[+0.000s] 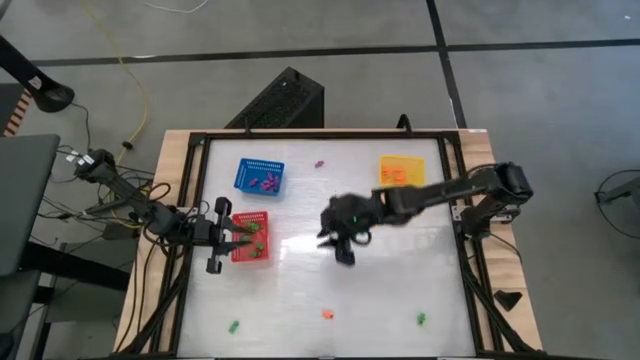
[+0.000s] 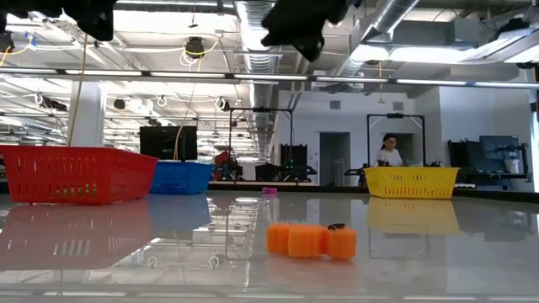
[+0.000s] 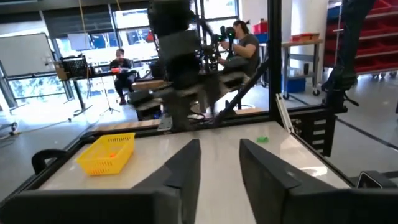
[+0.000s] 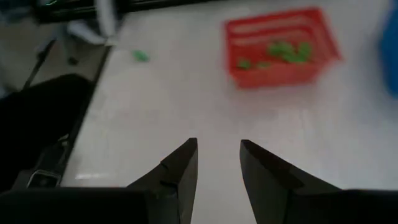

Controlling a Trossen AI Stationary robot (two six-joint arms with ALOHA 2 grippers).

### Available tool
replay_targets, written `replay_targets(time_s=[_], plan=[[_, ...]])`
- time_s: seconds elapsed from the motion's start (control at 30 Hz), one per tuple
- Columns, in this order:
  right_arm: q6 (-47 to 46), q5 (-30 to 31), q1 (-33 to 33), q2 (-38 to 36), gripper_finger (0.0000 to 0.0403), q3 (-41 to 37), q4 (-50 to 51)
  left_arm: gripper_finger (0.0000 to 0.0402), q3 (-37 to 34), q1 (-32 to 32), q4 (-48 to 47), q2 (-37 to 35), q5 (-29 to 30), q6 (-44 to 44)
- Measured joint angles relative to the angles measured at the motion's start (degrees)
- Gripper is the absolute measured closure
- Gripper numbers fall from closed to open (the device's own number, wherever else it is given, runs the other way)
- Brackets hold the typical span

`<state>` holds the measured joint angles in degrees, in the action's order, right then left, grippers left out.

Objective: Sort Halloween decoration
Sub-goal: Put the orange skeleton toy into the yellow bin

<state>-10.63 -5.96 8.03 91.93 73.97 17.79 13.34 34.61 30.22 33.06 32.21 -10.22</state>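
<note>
Loose Halloween decoration pieces lie on the white table: a purple one [image 1: 319, 163] far back, an orange one [image 1: 326, 314] and two green ones [image 1: 233, 326] [image 1: 421, 320] near the front edge. The orange one [image 2: 312, 240] is close in the low view. My left gripper [image 1: 243, 240] hovers over the red basket [image 1: 252, 237], open and empty [image 3: 219, 168]. My right gripper [image 1: 340, 250] hangs above the table's middle, slanting down, open and empty [image 4: 217, 168]; ahead of it are the red basket [image 4: 283, 46] with green pieces and a green piece [image 4: 140, 56].
A blue basket [image 1: 260, 176] with purple pieces stands at the back left, a yellow basket [image 1: 403, 171] with orange pieces at the back right. A black frame [image 1: 455, 190] rims the table. People [image 2: 389, 151] are in the room beyond.
</note>
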Motion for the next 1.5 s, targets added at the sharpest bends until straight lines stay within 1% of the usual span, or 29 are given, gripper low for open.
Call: replay_targets(time_s=[0.17,0.3,0.43,0.47,0.57,0.67,0.73,0.8,0.93,1.03,1.2,1.37,1.5], plan=[[5.06,0.01,8.27,6.27,0.0251,-0.09,-9.92,0.0266,0.00,0.00,-0.24,-0.01,-0.48,0.31],[5.11,0.00,13.03,13.07,0.0251,-0.11,-21.15,0.0249,0.00,0.00,-1.50,0.01,-2.01,1.97],[1.87,-0.09,16.03,19.29,0.0251,0.68,-32.88,0.0242,0.00,0.00,-3.38,0.03,-3.77,4.15],[1.81,-0.08,16.47,20.39,0.0251,1.40,-34.47,0.0241,0.00,0.00,-4.12,0.07,-4.54,4.64],[1.64,-0.02,17.76,22.81,0.0249,3.70,-34.95,0.0241,0.00,0.02,-4.62,0.05,-7.11,5.94],[1.58,0.27,19.33,23.83,0.0237,4.35,-33.77,0.0241,0.00,0.02,-5.02,0.06,-9.51,7.88],[0.00,2.07,20.23,23.75,0.0222,4.50,-31.14,0.0241,0.00,0.02,-5.52,0.27,-10.80,9.25],[-2.85,4.60,21.11,22.88,0.0205,4.50,-26.83,0.0241,0.00,0.05,-5.66,0.82,-11.88,10.41],[-11.05,5.79,22.40,21.55,0.0183,4.55,-20.20,0.0241,0.00,0.15,-5.57,2.82,-12.92,11.06],[-15.99,9.27,23.45,21.73,0.0181,4.55,-16.02,0.0241,0.00,0.15,-5.03,4.32,-12.39,10.92],[-21.10,15.15,25.31,21.70,0.0187,4.50,-9.35,0.0241,0.00,0.13,-3.95,5.91,-12.25,10.46],[-24.43,18.50,27.21,21.70,0.0198,4.50,-7.41,0.0242,0.00,0.13,-3.76,6.45,-12.35,10.47],[-27.49,22.57,28.29,21.76,0.0203,4.50,-4.52,0.0242,0.00,0.13,-3.74,6.43,-12.35,10.47]])
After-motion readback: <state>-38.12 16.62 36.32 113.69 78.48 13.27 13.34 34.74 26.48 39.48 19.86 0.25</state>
